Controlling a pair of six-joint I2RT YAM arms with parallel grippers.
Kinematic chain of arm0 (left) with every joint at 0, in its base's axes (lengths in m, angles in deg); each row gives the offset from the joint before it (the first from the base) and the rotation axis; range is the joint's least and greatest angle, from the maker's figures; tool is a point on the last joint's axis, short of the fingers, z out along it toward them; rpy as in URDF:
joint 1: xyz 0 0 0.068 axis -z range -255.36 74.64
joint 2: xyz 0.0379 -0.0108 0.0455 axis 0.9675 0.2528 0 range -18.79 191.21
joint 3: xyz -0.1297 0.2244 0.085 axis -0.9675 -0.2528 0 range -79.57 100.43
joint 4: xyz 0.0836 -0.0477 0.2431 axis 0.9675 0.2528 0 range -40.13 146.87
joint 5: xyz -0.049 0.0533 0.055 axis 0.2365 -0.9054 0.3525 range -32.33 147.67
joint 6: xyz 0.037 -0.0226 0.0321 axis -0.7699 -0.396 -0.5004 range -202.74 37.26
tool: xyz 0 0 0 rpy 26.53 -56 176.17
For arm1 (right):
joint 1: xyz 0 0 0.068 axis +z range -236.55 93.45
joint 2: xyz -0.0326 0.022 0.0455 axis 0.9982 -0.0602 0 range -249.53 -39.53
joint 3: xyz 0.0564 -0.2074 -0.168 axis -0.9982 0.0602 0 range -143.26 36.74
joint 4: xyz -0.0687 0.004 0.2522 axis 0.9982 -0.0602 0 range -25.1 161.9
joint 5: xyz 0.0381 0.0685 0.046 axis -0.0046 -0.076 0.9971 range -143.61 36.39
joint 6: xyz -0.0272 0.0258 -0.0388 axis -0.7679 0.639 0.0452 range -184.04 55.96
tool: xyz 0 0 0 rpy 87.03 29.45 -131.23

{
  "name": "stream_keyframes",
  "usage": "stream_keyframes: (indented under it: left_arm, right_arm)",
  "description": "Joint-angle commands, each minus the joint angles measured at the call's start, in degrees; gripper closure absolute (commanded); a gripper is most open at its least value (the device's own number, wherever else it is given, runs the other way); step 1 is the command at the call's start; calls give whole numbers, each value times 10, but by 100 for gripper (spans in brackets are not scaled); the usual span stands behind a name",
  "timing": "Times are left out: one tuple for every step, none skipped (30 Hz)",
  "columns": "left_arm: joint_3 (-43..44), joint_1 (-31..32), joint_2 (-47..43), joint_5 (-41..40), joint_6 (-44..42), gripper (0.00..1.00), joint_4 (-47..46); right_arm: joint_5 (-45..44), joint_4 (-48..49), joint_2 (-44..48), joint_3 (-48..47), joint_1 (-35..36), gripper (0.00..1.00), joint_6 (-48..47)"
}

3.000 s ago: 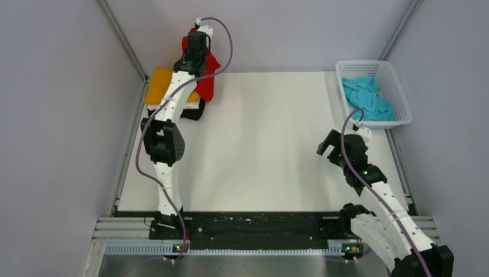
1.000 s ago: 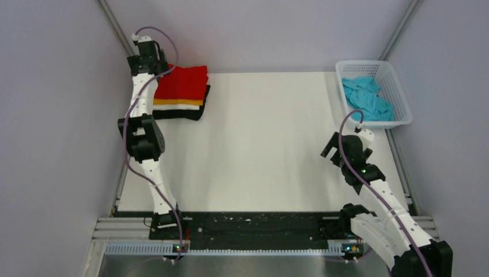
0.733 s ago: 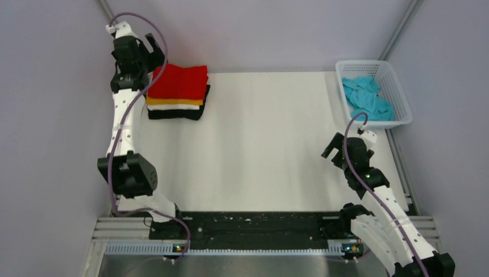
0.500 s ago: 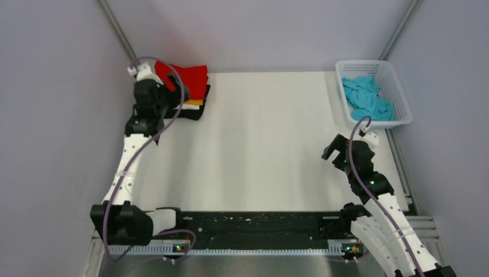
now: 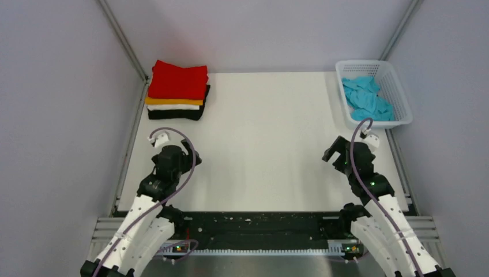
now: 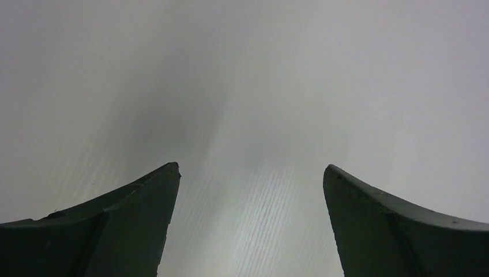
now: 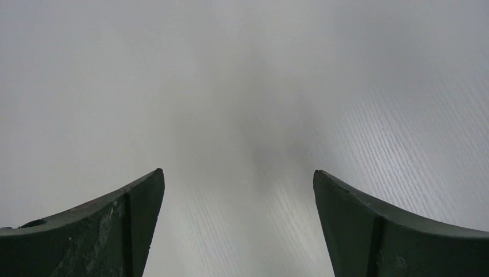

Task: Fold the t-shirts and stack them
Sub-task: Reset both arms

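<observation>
The four folded t-shirts form one stack at the far left corner of the flat white table (image 5: 265, 138): the bright red cloth t-shirt (image 5: 179, 82) lies on top, with the orange-yellow t-shirt (image 5: 173, 101), the white t-shirt (image 5: 172, 107) and the black t-shirt (image 5: 176, 115) below it in that order, edges roughly aligned. The light blue t-shirt (image 5: 366, 99) lies crumpled and unfolded inside the white plastic lattice basket (image 5: 399, 92), which stands at the far right edge of the table. The left gripper (image 5: 192, 154) is positioned over the near left part of the table, well apart from the stack, with its jaws spread wide and nothing between them. The right gripper (image 5: 333, 148) is positioned over the near right part of the table, nearer than the basket and apart from it, jaws likewise spread wide and holding nothing. In each wrist view, the two dark fingers (image 6: 127, 225) (image 7: 109, 225) frame only bare table surface, with no cloth in contact with either gripper.
</observation>
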Motion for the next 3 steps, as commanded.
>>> stream_keyframes:
  left_arm:
    - [2,2,-18,-35,13,1,-15]
    - [2,2,-20,-28,11,1,-20]
    - [4,2,-20,-23,7,1,-23]
  right_arm:
    - [-16,10,20,-5,-6,1,13]
    - [-14,11,21,-7,-5,1,12]
    - [-13,11,22,-10,-5,1,11]
